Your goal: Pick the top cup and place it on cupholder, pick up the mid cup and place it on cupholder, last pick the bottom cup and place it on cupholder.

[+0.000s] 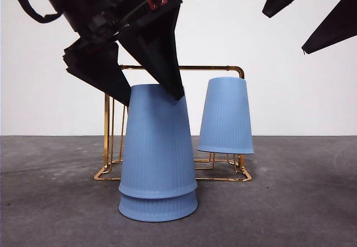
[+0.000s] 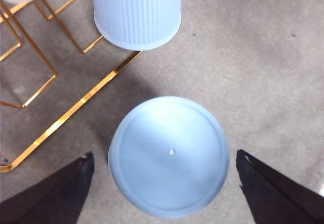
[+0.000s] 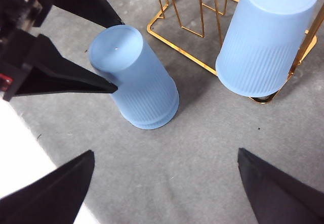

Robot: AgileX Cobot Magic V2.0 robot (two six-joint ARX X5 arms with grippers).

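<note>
Two blue ribbed cups stand upside down, nested in a stack [image 1: 158, 152] on the table in front of the gold wire cupholder [image 1: 184, 67]. My left gripper [image 1: 152, 99] is open and straddles the stack's top, with a gap on each side of the upper cup [image 2: 168, 155] in the left wrist view. A third blue cup [image 1: 226, 116] hangs upside down on the cupholder's right prong. My right gripper [image 1: 285, 33] waits open, high at the right and away from the cups.
The cupholder's gold base wires [image 2: 71, 114] lie just behind the stack [image 3: 134, 77]. The hung cup [image 3: 266, 39] stands close to the right of the stack. A grey tabletop [image 1: 301, 202] spreads around them, with a white wall behind.
</note>
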